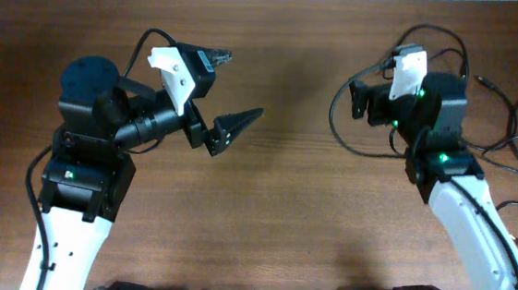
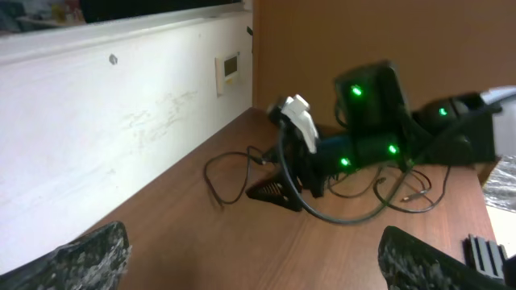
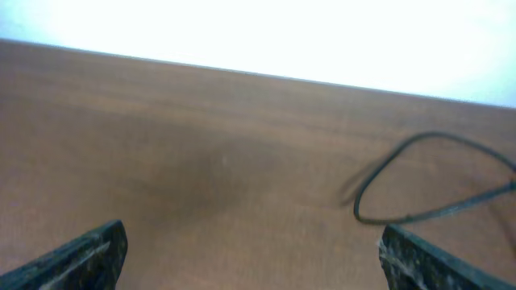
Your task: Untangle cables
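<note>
Where the brown wooden tabletop (image 1: 291, 203) ends at its far edge, a white wall (image 2: 121, 113) rises, carrying one small pale panel (image 2: 230, 66). Two arms stand at the near edge: the left arm (image 1: 74, 195) toward the near left corner and the right arm (image 1: 475, 222) toward the near right corner.

The left gripper (image 1: 245, 85) hangs over the middle of the tabletop, its two fingers spread wide with nothing between them. The right gripper (image 3: 251, 250) is likewise wide, with one finger at each lower corner of its wrist view, and it holds nothing.

The cables (image 1: 511, 137) lie by the right edge, thin black cords that cross each other and run out past that edge. How many there are cannot be told. One loop of thin cord (image 3: 403, 189) lies on the wood toward the far edge, ahead of the right fingers and apart from them.
</note>
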You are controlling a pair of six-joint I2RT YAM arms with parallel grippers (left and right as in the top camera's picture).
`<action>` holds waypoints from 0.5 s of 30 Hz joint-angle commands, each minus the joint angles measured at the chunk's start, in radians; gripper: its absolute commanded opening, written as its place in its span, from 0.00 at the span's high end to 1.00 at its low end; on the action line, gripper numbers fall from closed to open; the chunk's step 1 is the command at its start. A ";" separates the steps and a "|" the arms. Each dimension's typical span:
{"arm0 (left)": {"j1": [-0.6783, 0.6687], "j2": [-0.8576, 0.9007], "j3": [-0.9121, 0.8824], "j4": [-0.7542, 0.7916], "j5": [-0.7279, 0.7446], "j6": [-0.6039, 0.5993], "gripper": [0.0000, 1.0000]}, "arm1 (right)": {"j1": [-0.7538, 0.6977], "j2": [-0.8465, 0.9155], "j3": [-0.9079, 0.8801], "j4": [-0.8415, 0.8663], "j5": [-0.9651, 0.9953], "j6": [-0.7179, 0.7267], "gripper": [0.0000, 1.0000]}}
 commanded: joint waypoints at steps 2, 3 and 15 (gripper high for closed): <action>0.002 -0.002 0.011 -0.002 -0.003 -0.001 0.01 | 0.002 -0.143 -0.335 0.402 0.038 0.001 0.01; 0.002 -0.002 0.011 -0.002 -0.003 -0.001 0.01 | 0.002 -0.164 -0.380 0.450 0.041 0.001 0.01; 0.002 -0.002 0.011 -0.002 -0.003 -0.001 0.01 | 0.002 -0.430 -0.816 0.927 0.061 0.002 0.01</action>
